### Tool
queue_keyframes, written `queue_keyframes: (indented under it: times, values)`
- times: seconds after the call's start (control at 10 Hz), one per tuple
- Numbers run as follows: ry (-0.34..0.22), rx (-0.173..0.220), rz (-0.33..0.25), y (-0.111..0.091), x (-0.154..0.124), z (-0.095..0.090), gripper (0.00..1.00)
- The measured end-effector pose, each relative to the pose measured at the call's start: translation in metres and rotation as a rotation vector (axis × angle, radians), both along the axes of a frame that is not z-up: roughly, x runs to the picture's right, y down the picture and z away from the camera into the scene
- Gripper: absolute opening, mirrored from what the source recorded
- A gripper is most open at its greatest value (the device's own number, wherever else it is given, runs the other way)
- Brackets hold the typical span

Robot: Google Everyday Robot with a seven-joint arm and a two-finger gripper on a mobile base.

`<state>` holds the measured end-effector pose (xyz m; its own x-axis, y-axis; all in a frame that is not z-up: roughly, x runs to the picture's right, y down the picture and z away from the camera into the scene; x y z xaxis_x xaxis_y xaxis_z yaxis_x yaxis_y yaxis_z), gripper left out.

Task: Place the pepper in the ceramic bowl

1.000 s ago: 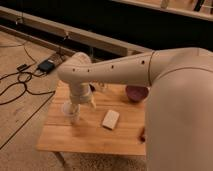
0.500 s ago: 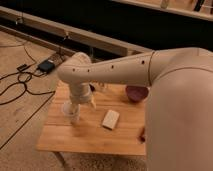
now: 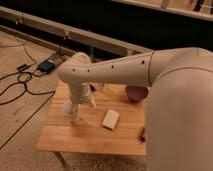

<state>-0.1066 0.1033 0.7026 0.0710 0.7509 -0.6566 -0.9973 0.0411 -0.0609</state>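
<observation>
The ceramic bowl (image 3: 136, 93) is round and dark maroon, at the back right of the wooden table (image 3: 90, 137). A small dark red pepper (image 3: 142, 134) lies near the table's right front edge, partly hidden by my big white arm. My gripper (image 3: 80, 111) hangs down from the wrist over the left part of the table, far left of both bowl and pepper. It is next to a pale cup (image 3: 68, 107). It holds nothing that I can see.
A pale flat rectangular block (image 3: 111, 119) lies mid-table between the gripper and the bowl. A black device (image 3: 46, 66) with cables lies on the floor at the left. A low ledge and dark wall run behind the table.
</observation>
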Motion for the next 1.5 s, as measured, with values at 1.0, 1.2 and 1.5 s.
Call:
queue_keyframes:
  times: [1.0,1.2,1.5]
  values:
    - [-0.007,-0.003,-0.003,-0.001,0.004,0.006,0.65]
    - [0.007,-0.003,0.010,-0.005,0.028,0.022,0.65]
    - [0.071,-0.002,0.066,-0.013,0.092,0.051,0.65]
